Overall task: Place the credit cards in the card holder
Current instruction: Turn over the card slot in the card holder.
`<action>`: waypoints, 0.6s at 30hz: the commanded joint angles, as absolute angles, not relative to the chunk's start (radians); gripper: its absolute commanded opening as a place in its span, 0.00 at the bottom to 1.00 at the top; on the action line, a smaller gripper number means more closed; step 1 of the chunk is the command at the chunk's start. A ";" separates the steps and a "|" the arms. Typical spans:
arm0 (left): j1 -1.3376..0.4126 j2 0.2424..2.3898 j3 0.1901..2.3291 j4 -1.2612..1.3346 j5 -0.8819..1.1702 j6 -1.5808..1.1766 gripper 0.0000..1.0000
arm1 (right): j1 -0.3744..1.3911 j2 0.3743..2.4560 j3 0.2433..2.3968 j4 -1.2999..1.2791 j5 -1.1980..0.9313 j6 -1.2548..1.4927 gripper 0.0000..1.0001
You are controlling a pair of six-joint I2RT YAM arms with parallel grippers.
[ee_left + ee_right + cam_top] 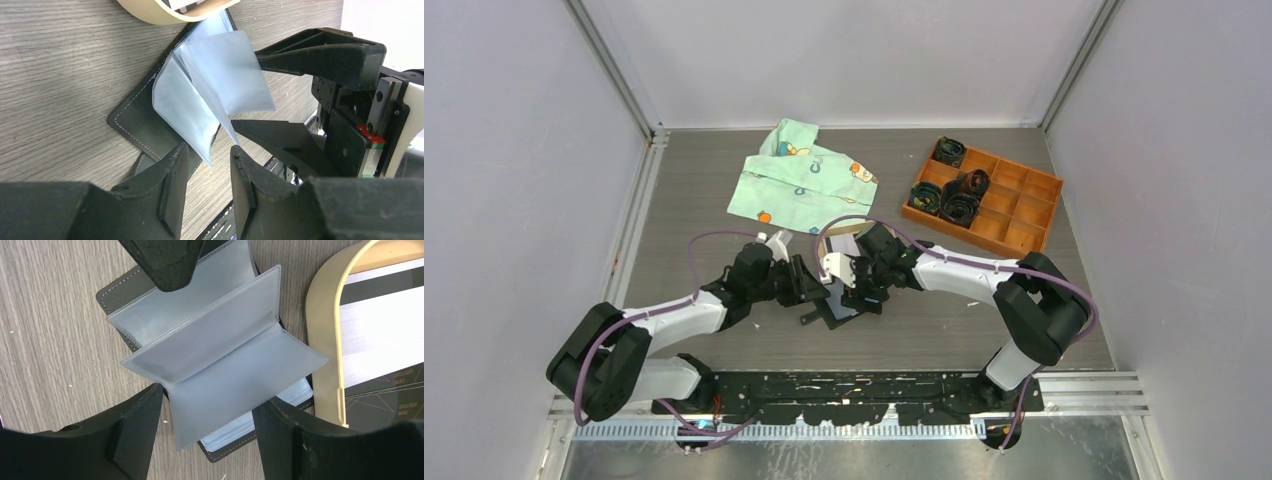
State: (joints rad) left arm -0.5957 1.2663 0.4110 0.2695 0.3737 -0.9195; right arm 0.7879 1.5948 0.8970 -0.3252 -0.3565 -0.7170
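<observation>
Seen from above, the left arm [674,315] folds out from its base toward 9 o'clock, then its forearm runs toward 2 o'clock. The left gripper [812,288] points toward 3 o'clock, tilted low, its jaws parted by a narrow gap. The right arm [964,275] bends out toward 1 o'clock and its forearm reaches toward 10 o'clock. The right gripper [861,295] points toward 7 o'clock, angled down, its jaws spread wide. The two grippers stand nearly tip to tip, the left at 9 o'clock of the right
</observation>
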 commanded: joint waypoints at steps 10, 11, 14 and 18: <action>-0.599 1.237 0.486 0.304 0.397 -0.925 0.34 | 0.785 1.591 0.951 -0.333 -0.397 -0.701 0.71; -0.600 1.238 0.485 0.304 0.397 -0.926 0.33 | 0.785 1.591 0.952 -0.339 -0.403 -0.704 0.71; -0.599 1.253 0.485 0.317 0.400 -0.932 0.31 | 0.785 1.587 0.958 -0.354 -0.417 -0.709 0.72; -0.600 1.283 0.480 0.361 0.414 -0.951 0.29 | 0.772 1.573 0.970 -0.387 -0.445 -0.710 0.73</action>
State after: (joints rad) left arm -0.5957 1.2682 0.4507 0.2775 0.3859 -0.9329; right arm 0.7872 1.5951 0.9203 -0.3607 -0.3927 -0.7052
